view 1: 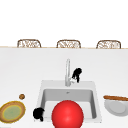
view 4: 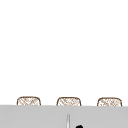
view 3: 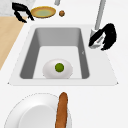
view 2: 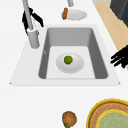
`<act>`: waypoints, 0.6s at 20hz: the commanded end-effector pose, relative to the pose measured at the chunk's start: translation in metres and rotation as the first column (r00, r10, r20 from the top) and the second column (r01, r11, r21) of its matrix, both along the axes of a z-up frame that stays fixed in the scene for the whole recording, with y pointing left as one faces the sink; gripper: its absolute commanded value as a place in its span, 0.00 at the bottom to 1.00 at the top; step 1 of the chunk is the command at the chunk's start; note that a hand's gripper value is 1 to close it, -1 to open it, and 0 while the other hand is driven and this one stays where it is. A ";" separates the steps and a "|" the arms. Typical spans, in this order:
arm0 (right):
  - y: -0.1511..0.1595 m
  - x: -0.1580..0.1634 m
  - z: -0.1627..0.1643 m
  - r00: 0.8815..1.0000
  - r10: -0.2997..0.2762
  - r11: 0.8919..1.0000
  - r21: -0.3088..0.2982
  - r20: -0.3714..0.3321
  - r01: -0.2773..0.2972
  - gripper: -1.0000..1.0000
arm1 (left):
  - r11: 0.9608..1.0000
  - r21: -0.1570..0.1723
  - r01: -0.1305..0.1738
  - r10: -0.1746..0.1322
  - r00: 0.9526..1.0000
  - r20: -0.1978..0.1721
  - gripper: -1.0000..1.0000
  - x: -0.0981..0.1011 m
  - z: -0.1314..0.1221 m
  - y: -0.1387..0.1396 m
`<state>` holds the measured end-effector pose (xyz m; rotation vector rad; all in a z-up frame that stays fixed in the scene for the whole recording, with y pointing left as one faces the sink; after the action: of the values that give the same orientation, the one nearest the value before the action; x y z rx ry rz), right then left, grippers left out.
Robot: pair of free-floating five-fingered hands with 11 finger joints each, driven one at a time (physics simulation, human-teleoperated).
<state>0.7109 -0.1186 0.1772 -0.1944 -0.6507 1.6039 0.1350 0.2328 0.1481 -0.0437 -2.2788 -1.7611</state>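
There are no words, numbers, labels or signs to read on anything here.

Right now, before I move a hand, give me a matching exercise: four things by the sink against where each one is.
Things:
1. right hand
2. left hand
3. green ball
4. baguette

Places:
A. on the white plate right of the sink
B. beside the faucet base
C. in the white bowl in the basin
D. at the sink's front left corner

Pairs: 1-B, 2-D, 3-C, 4-A
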 end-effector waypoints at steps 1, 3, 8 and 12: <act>-0.006 0.000 0.024 0.999 -0.010 1.000 0.000 0.032 0.010 0.00 | 1.000 0.000 0.000 0.000 1.000 0.000 0.50 0.000 0.000 0.000; -0.009 0.000 0.037 0.999 -0.009 1.000 -0.004 0.038 0.009 0.00 | 1.000 0.000 0.000 0.000 1.000 0.000 0.50 0.000 0.000 0.000; -0.018 -0.016 0.051 0.996 -0.001 1.000 -0.011 0.084 0.002 0.00 | 1.000 0.000 0.000 0.000 1.000 0.000 0.50 0.000 0.000 0.000; -0.027 -0.023 0.056 0.994 0.008 1.000 -0.006 0.108 -0.007 0.00 | 1.000 0.000 0.000 0.000 1.000 0.000 0.50 0.000 0.000 0.000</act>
<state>0.6970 -0.1374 0.2295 -0.2699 -0.7252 1.6226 0.1350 0.2328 0.1481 -0.0437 -2.2788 -1.7611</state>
